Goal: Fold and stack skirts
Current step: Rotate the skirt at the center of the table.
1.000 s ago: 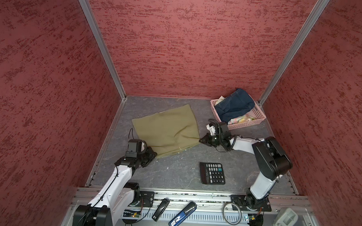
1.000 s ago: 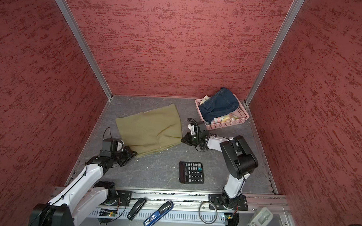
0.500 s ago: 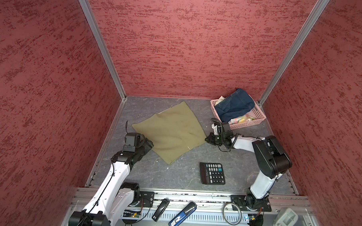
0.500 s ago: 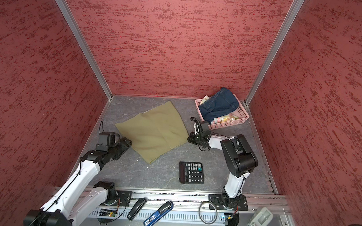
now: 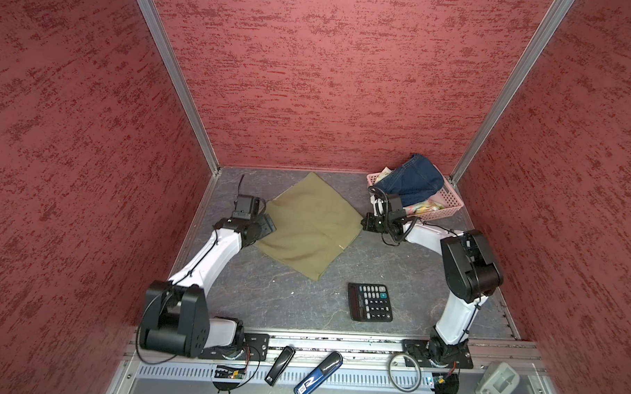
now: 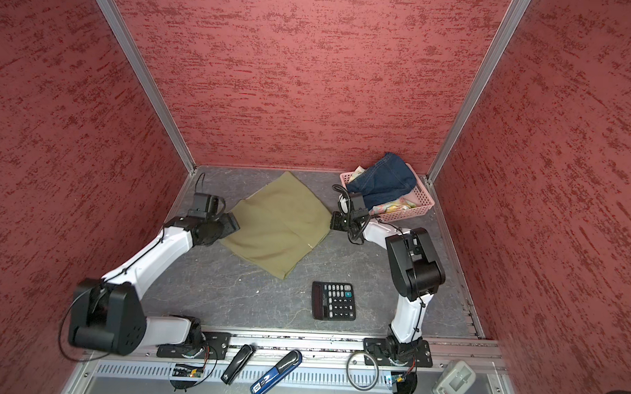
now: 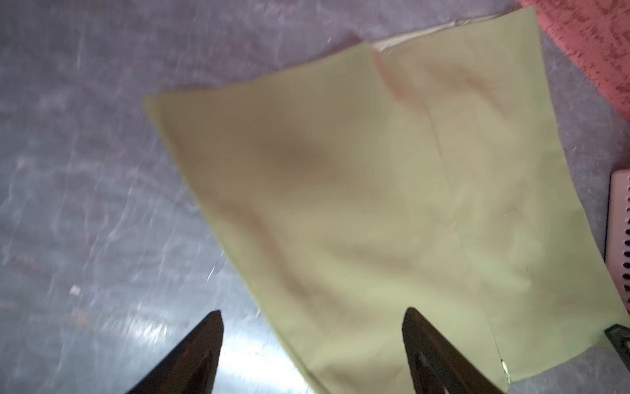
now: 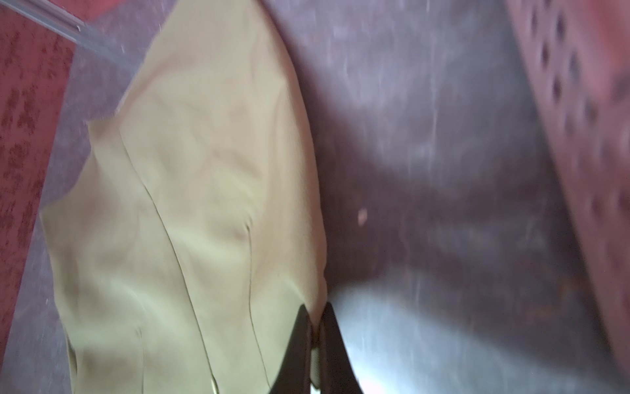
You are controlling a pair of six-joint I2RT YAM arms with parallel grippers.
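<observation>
Olive-green cloth sits mid-table in both top views. The olive-green skirt (image 5: 309, 223) lies flat on the table (image 5: 285, 301) as a diamond, its longer axis seemingly running far corner to near corner. The left gripper (image 5: 269, 223) is at its left corner and the right gripper (image 5: 364, 223) at the opposite one, just beside the pink basket (image 5: 449, 209) holding the denim skirt (image 5: 412, 179) and floral skirt (image 5: 423, 208). The left wrist view adds what those hide: the jaws stand wide apart and empty, one finger (image 7: 422, 348) over cloth, its mate over bare table, the skirt's edge between them. The right wrist view shows that gripper (image 8: 315, 319) clamped on the hem. I judge the left must pinch its corner before any fold.
</observation>
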